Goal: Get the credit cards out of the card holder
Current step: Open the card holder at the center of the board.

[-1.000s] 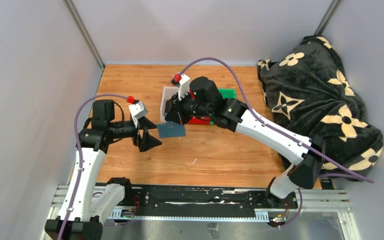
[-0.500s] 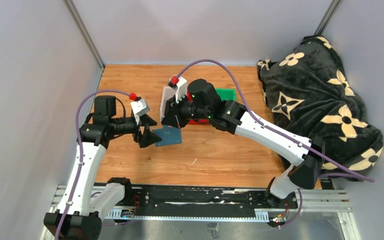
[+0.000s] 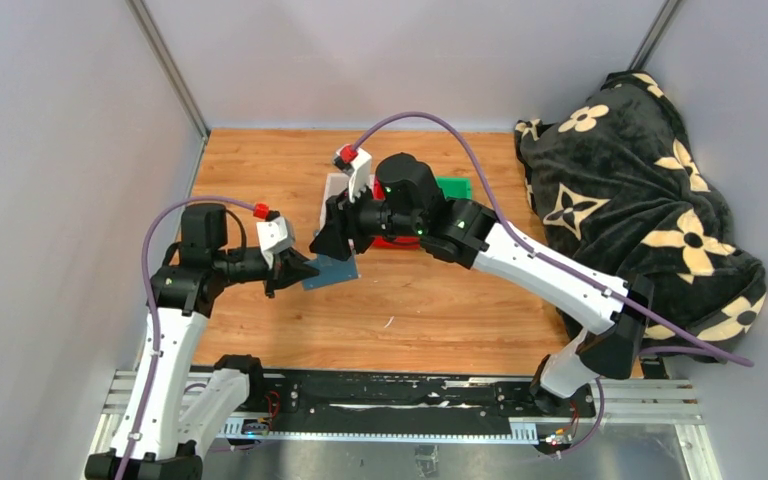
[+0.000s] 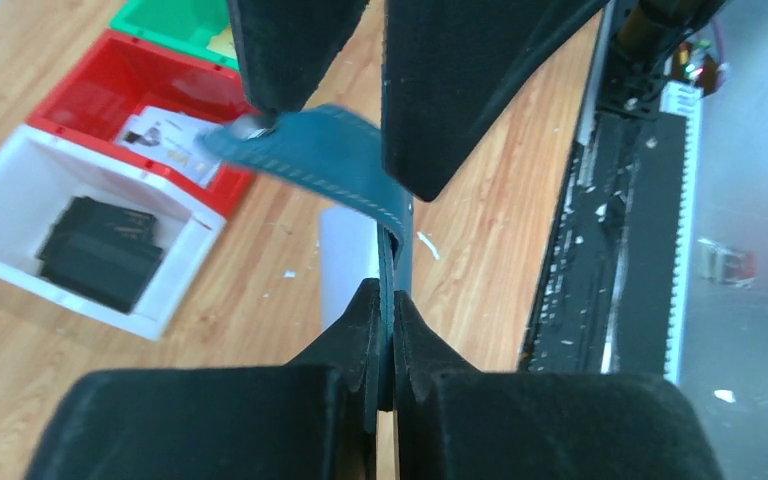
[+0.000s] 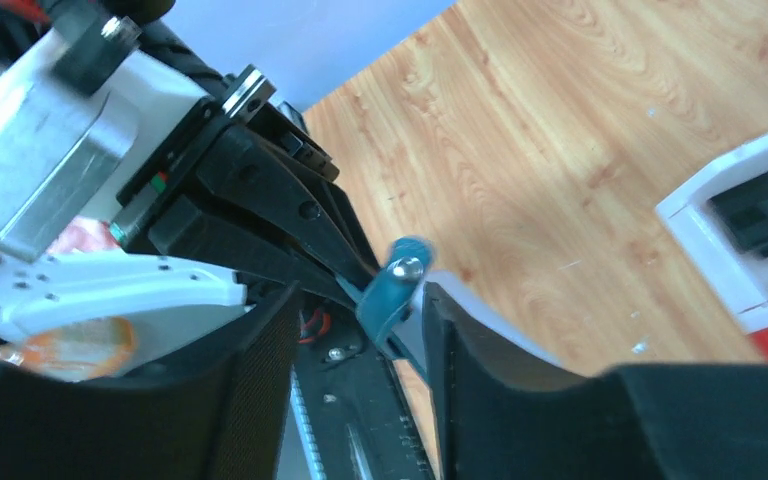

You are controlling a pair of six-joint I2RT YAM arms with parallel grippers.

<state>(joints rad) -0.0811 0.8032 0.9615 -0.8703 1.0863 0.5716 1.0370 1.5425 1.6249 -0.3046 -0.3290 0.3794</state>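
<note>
The slate-blue card holder (image 3: 332, 272) hangs above the wooden floor between the two arms. My left gripper (image 3: 303, 268) is shut on its edge; in the left wrist view the fingers (image 4: 360, 330) pinch the thin blue edge (image 4: 390, 250). My right gripper (image 3: 334, 240) is open, its jaws standing apart on either side of the holder's flap with the metal snap (image 5: 402, 283). A pale flat strip (image 4: 346, 265) shows beside the holder; I cannot tell whether it is one of the credit cards. No card shows plainly.
A white bin (image 4: 20, 215) holding a dark object, a red bin (image 4: 150, 95) and a green bin (image 4: 165, 22) stand behind the grippers. A black flowered blanket (image 3: 640, 210) lies at the right. The black base rail (image 3: 400, 395) runs along the near edge.
My left gripper has moved in and shut on the card holder's edge. My right gripper, shut on the holder before, has opened. The holder has shifted a little left and down.
</note>
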